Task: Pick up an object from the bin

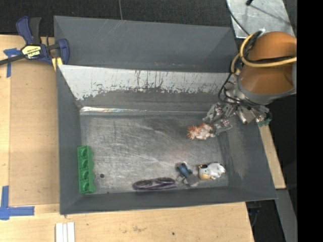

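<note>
My gripper (218,119) is at the right side of the bin, below the orange cover, close to the right wall. Right at its lower-left tip is a small orange and white lumpy thing (200,131), touching or nearly touching it; I cannot tell whether it is gripped. Further toward the front right lie a small white and yellow toy (211,171) and a small blue piece (183,170).
A dark purple elongated thing (154,184) lies along the front wall. A green strip of joined blocks (86,169) stands along the left wall at the front. The arm reaches in over the right rim.
</note>
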### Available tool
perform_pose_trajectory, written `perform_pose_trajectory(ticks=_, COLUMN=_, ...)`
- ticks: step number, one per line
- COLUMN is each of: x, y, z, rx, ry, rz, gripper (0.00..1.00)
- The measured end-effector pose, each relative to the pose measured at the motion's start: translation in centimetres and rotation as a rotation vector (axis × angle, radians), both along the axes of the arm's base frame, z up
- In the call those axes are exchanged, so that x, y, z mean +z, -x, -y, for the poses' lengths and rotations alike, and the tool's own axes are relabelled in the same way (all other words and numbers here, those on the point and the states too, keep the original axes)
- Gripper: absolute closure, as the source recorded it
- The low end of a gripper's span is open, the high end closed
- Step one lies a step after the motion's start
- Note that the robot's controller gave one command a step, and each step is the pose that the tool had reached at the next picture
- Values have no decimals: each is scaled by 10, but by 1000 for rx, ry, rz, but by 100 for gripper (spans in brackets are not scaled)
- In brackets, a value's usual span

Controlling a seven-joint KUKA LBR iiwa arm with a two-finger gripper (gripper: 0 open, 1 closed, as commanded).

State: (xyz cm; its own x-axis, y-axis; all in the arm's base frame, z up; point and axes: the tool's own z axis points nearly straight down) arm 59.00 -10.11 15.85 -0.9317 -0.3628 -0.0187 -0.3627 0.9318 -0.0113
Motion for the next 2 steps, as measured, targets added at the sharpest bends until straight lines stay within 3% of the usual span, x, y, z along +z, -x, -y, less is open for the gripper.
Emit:
perform_pose_trajectory(ticks=1, x=8, y=13, z=-16, rx=6, ry=-6, rz=-34, gripper=100)
perform_pose_trajectory(ticks=2, x=73, y=15, z=-4, rx=12, ry=-5, rz=-21, gripper=100)
